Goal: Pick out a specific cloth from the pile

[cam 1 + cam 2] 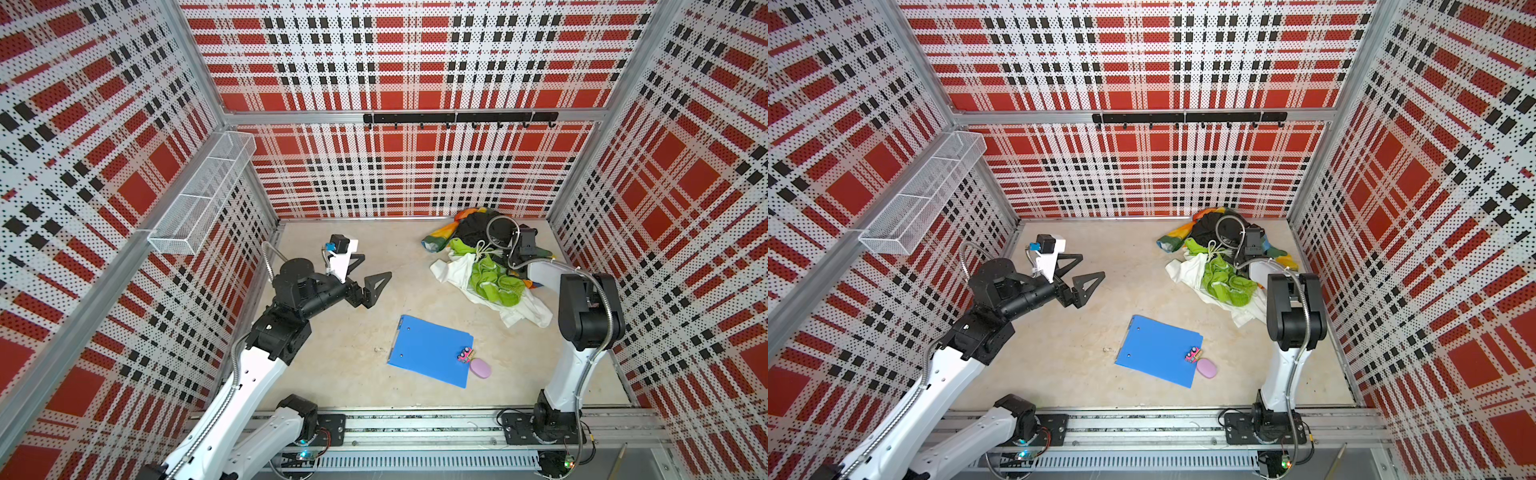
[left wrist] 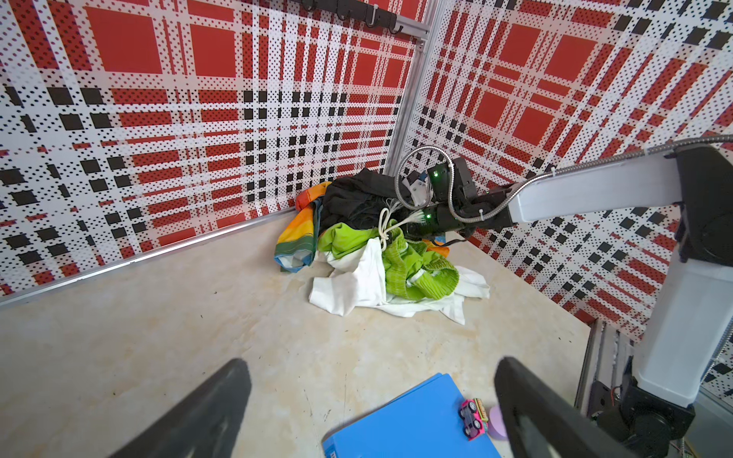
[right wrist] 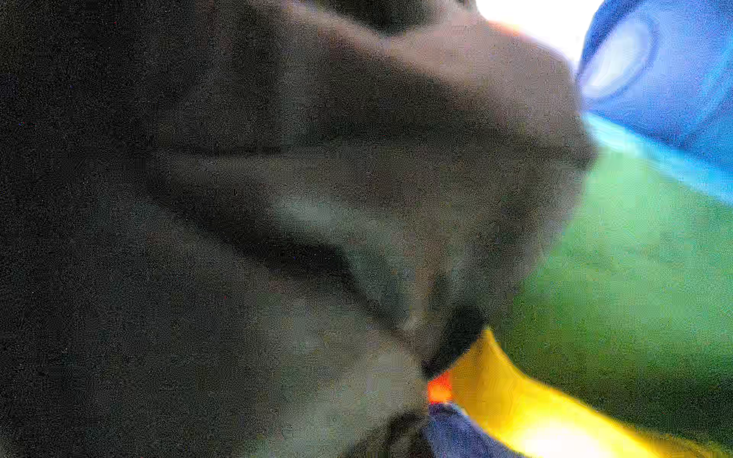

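The pile [image 1: 478,266] lies in the far right corner. The white cloth [image 1: 451,274] [image 2: 357,281] is spread at its near edge, partly under the lime-green garment [image 1: 494,282] with white drawstrings. Behind them are the black cloth [image 1: 473,228] [image 3: 277,198] and a rainbow fabric [image 1: 440,239]. My right gripper [image 1: 503,249] [image 1: 1235,249] is sunk into the pile beside the black cloth. Its fingers are hidden, and black folds gather to a pinch in the right wrist view. My left gripper [image 1: 376,266] [image 2: 371,361] hovers open and holds nothing at the table's left.
A blue clipboard [image 1: 428,351] lies near the front centre, with a pink toy car [image 1: 465,354] and a lilac oval object [image 1: 480,368] at its right corner. A wire basket [image 1: 203,195] hangs on the left wall. A hook rail [image 1: 457,118] runs along the back wall.
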You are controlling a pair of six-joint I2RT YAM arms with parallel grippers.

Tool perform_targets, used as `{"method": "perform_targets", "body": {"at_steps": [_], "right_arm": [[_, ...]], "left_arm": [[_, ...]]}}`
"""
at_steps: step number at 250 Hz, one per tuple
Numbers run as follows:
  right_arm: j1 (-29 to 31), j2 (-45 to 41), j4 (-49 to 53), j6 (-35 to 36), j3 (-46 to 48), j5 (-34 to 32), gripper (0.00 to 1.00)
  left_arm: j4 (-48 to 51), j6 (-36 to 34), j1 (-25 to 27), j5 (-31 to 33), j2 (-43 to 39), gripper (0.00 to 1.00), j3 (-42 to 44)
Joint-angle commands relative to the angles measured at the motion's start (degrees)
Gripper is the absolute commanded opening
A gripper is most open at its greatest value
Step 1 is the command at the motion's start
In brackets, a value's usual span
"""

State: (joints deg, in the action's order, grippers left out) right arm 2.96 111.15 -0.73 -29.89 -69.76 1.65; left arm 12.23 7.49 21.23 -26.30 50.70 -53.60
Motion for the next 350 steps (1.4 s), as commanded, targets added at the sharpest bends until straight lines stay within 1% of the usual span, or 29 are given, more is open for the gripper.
{"method": "perform_targets", "body": {"at_steps": [1,32,59,83,99,114,130,149,168,204,211,223,241,260,285,325,350], "right_arm": [[2.5,-0.2,-0.1,-5.3,2.6,1.5,0.00],[2.5,-1.6,0.0,-5.6,2.8,-0.2,0.00],[2.5,-3.7,-0.1,-4.1,3.0,1.0,0.05],[2.5,-7.0,-0.5,-2.9,4.0,2.1,0.17],[2.5,-9.7,0.3,-1.9,4.6,2.4,0.27],[2.6,-12.8,1.1,-1.0,5.6,2.4,0.34],[2.6,-16.8,1.5,-0.4,7.7,2.3,0.44],[2.6,-22.1,1.6,0.4,10.8,1.5,0.51],[2.9,-27.8,2.4,1.2,13.7,0.0,0.53],[4.8,-38.2,4.3,2.5,17.3,-1.7,0.55],[5.5,-39.8,4.9,4.4,17.6,-1.7,0.55],[6.9,-42.2,5.7,5.6,18.0,-1.7,0.55],[9.8,-44.4,6.9,7.1,18.0,-1.8,0.55],[13.9,-44.8,8.7,8.7,16.9,-2.4,0.55],[19.7,-42.5,10.8,9.9,14.4,-4.2,0.56],[28.0,-34.7,12.5,11.4,9.8,-6.1,0.57],[30.5,-29.3,12.9,11.5,7.2,-5.8,0.62]], "left_arm": [[-1.6,0.2,-0.5,0.0,0.1,0.99,0.5],[-1.7,0.2,-0.3,-0.1,0.4,0.99,0.4],[-1.6,0.2,-0.3,-0.6,0.5,0.99,0.4],[-1.7,-0.3,-0.1,-1.5,0.2,0.99,0.5],[-1.6,-0.8,-0.1,-1.8,-0.2,0.99,0.7],[-1.6,-1.2,-0.1,-1.8,-0.6,0.99,0.9],[-1.7,-1.6,-0.2,-2.2,-1.0,0.99,1.0],[-1.7,-2.0,-0.5,-3.3,-1.1,0.99,1.0],[-0.9,-2.9,-0.7,-4.3,-1.2,0.99,0.6],[3.1,-5.6,-0.7,-4.9,-1.8,0.99,-0.7],[3.9,-5.9,-0.5,-5.3,-2.1,0.99,-0.7],[5.0,-6.3,-0.4,-5.5,-2.8,0.99,-0.2],[6.2,-5.7,-0.3,-4.2,-3.8,0.99,0.8],[6.9,-5.2,-0.2,-3.6,-5.2,0.99,2.0],[8.0,-5.3,0.1,-2.1,-6.6,0.99,3.0],[11.3,-5.8,2.1,0.9,-6.5,0.99,3.1],[12.8,-4.8,3.8,1.5,-6.1,0.99,3.4]]}}
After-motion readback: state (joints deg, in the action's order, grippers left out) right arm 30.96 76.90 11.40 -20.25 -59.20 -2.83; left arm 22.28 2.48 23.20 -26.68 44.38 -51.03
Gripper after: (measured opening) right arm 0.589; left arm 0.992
